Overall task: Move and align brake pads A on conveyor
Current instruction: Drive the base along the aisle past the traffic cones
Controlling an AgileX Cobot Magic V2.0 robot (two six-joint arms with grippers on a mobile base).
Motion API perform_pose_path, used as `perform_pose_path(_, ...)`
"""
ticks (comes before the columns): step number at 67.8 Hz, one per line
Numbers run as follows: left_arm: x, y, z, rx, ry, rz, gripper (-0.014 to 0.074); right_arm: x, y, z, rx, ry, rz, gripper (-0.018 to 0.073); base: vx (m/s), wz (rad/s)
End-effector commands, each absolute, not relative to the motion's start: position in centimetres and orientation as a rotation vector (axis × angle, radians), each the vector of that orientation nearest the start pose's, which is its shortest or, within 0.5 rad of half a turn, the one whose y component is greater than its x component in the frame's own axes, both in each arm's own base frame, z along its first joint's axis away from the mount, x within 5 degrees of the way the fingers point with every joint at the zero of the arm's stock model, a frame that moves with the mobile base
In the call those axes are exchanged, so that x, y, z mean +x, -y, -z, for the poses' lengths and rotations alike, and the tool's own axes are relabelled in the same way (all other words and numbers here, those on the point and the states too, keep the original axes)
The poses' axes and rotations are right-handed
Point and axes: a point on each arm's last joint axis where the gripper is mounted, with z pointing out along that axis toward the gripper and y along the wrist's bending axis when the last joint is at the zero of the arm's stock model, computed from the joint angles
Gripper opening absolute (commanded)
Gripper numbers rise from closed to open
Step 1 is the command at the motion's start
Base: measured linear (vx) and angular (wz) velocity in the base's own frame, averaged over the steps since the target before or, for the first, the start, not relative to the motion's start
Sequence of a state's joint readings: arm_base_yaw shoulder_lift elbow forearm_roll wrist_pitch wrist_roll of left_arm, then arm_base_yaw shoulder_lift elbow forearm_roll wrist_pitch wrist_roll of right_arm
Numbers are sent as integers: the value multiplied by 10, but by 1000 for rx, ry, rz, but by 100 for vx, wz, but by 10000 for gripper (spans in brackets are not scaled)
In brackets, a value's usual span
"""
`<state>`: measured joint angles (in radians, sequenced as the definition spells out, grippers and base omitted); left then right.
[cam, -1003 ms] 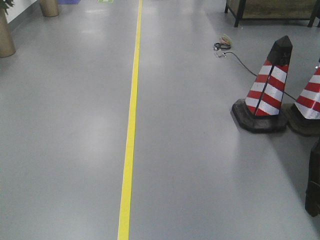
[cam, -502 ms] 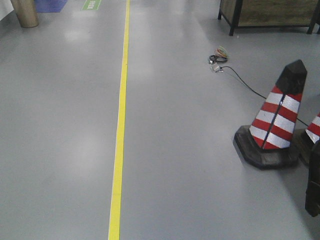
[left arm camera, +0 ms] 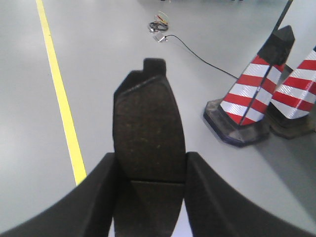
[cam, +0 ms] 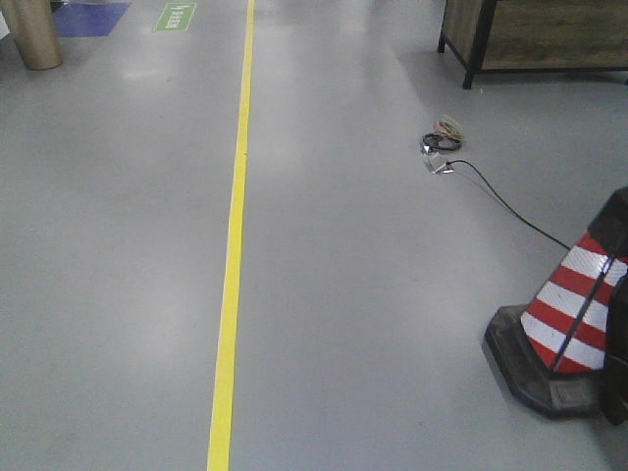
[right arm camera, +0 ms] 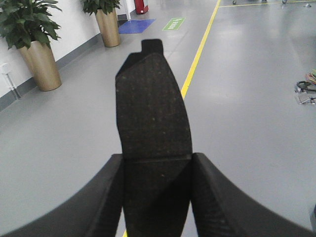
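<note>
In the left wrist view a dark grey brake pad (left arm camera: 148,123) with a tab at its far end stands out from my left gripper (left arm camera: 150,170), which is shut on its near half. The right wrist view shows the same: another brake pad (right arm camera: 152,113) clamped in my right gripper (right arm camera: 157,165), its groove level with the fingertips. Both pads are held in the air above the grey floor. The conveyor is out of view in every frame. Neither gripper appears in the front-facing view.
A yellow floor line (cam: 231,265) runs away ahead. A red-and-white traffic cone (cam: 569,314) stands at the right, with a second cone (left arm camera: 296,96) beside it. A cable with a small plug box (cam: 439,162) lies on the floor. Potted plants (right arm camera: 37,47) line the left wall. A wooden bench (cam: 535,34) stands far right.
The front-facing view has shifted: the cones slid to the right and lower edge, and only one is left partly in frame. The far bench and cable look nearer.
</note>
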<state>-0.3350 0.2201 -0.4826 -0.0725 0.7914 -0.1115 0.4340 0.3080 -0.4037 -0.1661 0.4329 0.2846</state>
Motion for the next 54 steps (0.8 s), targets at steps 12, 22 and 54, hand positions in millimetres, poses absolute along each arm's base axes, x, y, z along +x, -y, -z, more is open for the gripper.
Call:
perform_pose_path(12,43,20,-306,185,-1917,400,-6,70,-26,-309,-225,-1689,-356,-4,52,-3)
perform_pose_path(22,43,20,-306,185,-1917,400,-6,70,-26,-309,-225,-1689,-356,-4,47,-4)
perform_pose_path(54,43,20,-305,186,-1919,399,-6,70,-26,-309,-226,-1689,-356,-4,35,-45)
